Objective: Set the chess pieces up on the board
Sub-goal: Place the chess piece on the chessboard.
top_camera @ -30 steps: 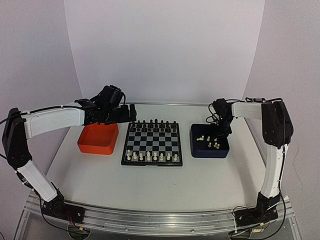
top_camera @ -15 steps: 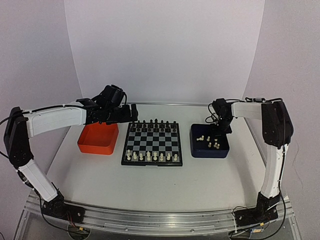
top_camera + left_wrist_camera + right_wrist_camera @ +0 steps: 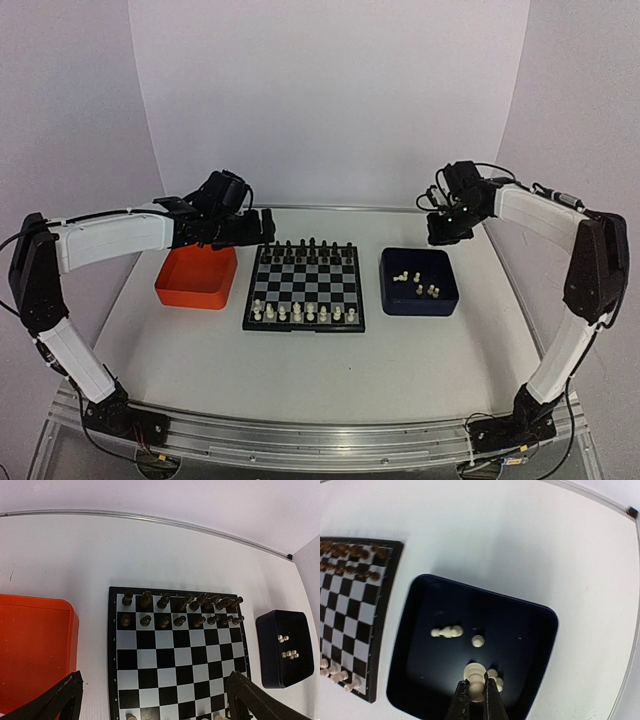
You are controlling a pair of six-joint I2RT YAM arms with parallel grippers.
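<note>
The board (image 3: 305, 285) lies mid-table, with a row of cream chess pieces (image 3: 300, 313) along its near edge and black men along the far edge. My right gripper (image 3: 476, 685) is shut on one cream piece (image 3: 475, 674) and holds it above the dark blue tray (image 3: 520, 625). A few more cream pieces (image 3: 447, 631) lie in that tray. In the top view the right gripper (image 3: 443, 235) hovers over the tray's far edge. My left gripper (image 3: 154, 677) is open, with nothing between its fingers, above the board (image 3: 170, 660) near its far left corner.
An orange tray (image 3: 197, 278) sits left of the board, under the left arm. The dark blue tray (image 3: 419, 303) stands right of the board. Black chessmen (image 3: 180, 610) fill the board's two far rows. A metal rail runs along the table's back edge.
The right gripper has shut on a cream piece in the blue tray and risen with it, the arm swinging up and back. The left arm has stayed put.
</note>
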